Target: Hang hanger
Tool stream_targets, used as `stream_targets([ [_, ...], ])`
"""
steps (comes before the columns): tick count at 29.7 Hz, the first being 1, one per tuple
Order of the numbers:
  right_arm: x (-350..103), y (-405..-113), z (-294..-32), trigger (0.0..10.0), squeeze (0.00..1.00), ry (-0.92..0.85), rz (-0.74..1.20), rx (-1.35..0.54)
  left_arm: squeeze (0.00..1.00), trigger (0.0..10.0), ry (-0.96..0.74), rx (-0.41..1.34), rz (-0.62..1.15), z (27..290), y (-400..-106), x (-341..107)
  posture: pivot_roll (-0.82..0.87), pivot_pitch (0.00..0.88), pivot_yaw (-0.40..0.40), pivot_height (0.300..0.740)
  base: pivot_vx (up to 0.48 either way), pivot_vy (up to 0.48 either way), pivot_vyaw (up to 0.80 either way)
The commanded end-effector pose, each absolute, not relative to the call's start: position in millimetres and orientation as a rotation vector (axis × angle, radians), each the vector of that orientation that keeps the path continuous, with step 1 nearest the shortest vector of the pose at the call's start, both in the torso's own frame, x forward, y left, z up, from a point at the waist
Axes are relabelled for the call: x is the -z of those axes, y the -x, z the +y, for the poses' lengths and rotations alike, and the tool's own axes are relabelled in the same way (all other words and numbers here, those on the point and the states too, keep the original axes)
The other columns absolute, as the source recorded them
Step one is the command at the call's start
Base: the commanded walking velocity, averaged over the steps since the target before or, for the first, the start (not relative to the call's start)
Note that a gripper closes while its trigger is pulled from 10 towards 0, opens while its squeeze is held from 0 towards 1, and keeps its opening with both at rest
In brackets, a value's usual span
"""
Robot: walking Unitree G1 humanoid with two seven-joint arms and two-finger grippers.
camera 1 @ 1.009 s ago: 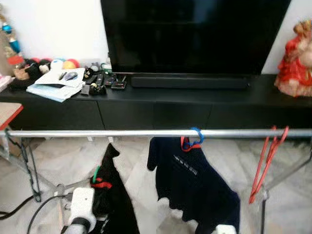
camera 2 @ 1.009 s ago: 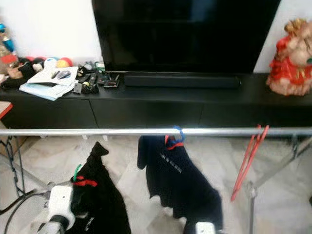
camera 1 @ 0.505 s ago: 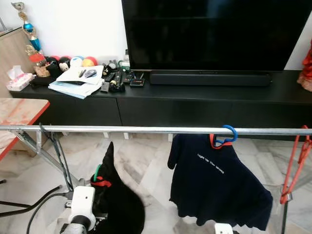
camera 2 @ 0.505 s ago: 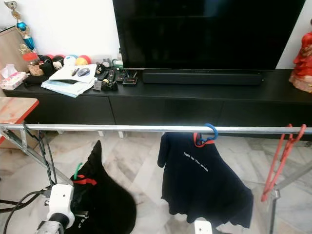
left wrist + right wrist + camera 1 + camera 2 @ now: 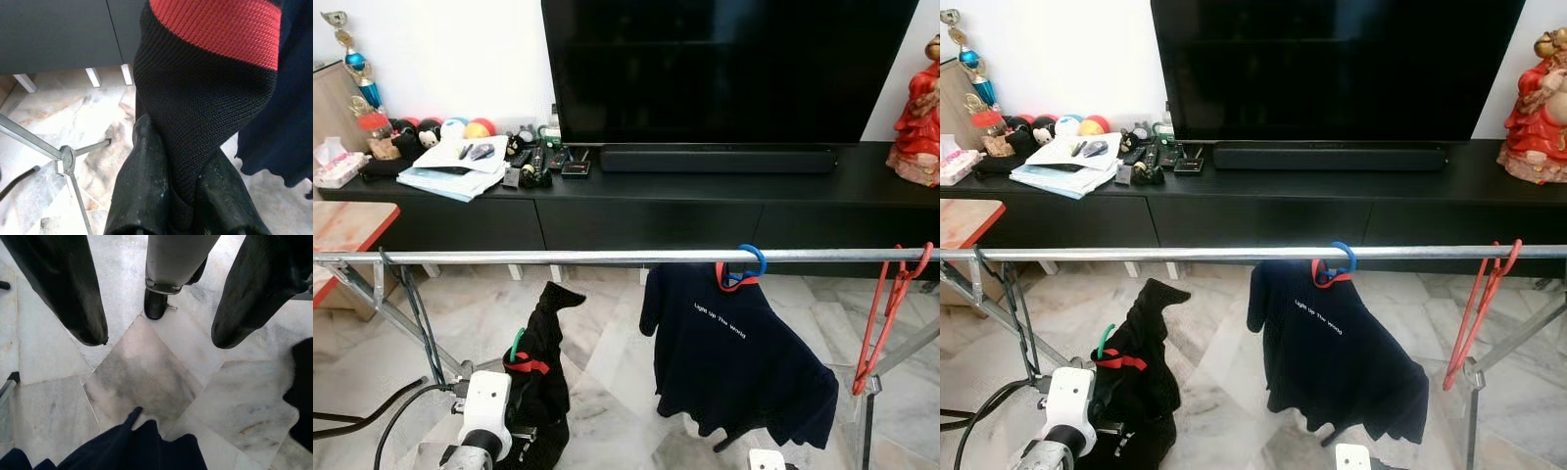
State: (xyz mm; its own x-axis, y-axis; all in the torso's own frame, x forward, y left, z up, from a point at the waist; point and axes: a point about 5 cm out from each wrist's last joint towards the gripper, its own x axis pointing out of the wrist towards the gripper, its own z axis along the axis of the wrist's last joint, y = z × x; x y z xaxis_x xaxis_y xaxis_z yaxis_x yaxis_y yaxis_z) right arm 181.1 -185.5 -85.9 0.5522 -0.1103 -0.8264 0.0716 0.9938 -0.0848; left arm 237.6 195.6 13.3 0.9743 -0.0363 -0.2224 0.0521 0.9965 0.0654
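My left gripper (image 5: 180,164) is shut on a black knit garment (image 5: 540,372) with a red collar band (image 5: 215,29). The garment sits on a green hanger (image 5: 514,345) and is held low, below the silver rail (image 5: 558,258), left of its middle. On that rail, a navy T-shirt (image 5: 734,343) hangs from a blue hanger hook (image 5: 753,258). Red bare hangers (image 5: 889,313) hang at the rail's right end. My right gripper (image 5: 156,340) is open, low over the marble floor, with nothing between its fingers (image 5: 73,293).
Behind the rack stands a long black TV cabinet (image 5: 646,211) with a big TV (image 5: 724,69), papers and small clutter (image 5: 460,162), and a red figurine (image 5: 918,108). The rack's folding legs (image 5: 406,313) and a black cable (image 5: 362,416) are at the left. A red-edged table (image 5: 347,220) is further left.
The camera swung left and then partly back. The black garment in my left gripper has bunched up and now hangs narrower. The navy T-shirt has swayed a little.
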Motion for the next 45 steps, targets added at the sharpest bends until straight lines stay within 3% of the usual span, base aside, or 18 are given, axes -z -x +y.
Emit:
stream_targets([
  [1,86.3,-181.2,-183.6,10.0,0.00,0.025,0.992,0.115,0.00,10.0,-0.066,0.052,0.195,195.0,-239.8,-19.1,0.06,0.021,0.064,0.740,0.000,0.000,0.00],
  [10,86.3,-181.3,-184.5,10.0,0.00,0.021,0.996,0.117,0.00,10.0,-0.060,0.060,0.198,194.4,-239.1,-19.3,0.05,0.023,0.066,0.740,0.000,0.000,-0.64],
  [45,81.5,-189.5,-191.1,10.0,0.00,0.022,0.972,0.125,0.00,10.0,-0.057,0.067,0.200,191.9,-238.3,-19.7,0.06,0.019,0.067,0.740,-0.282,0.000,0.00],
])
